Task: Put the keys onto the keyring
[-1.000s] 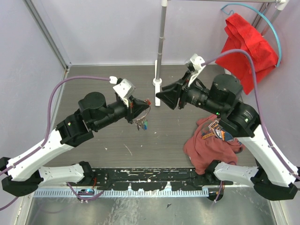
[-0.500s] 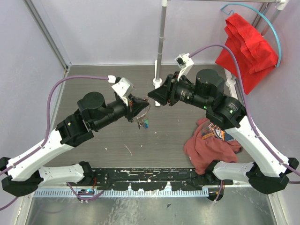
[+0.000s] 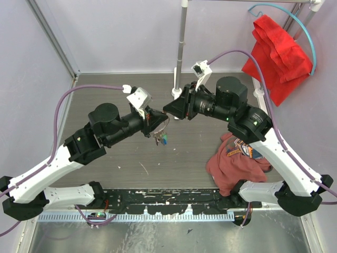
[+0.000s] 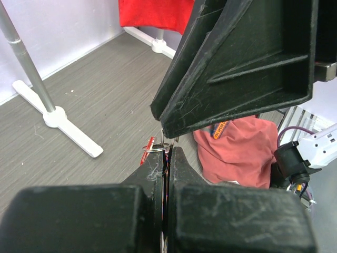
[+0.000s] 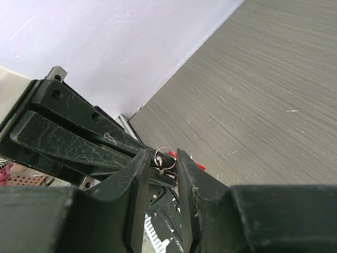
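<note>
The keyring [image 3: 165, 126], a thin grey wire loop, is pinched in my left gripper [image 3: 167, 119] and hangs toward six o'clock. The keys [image 3: 161, 139] bunch at its bottom, green and blue heads showing.

The left arm [image 3: 79, 147] reached forward and rightward, the left gripper [image 3: 162, 121] pressed tight together. The right arm [image 3: 260, 129] stretched leftward to meet it tip to tip; the right gripper [image 5: 161, 156] stood narrowly parted, straddling the other's tip.

No legible text or labels
</note>
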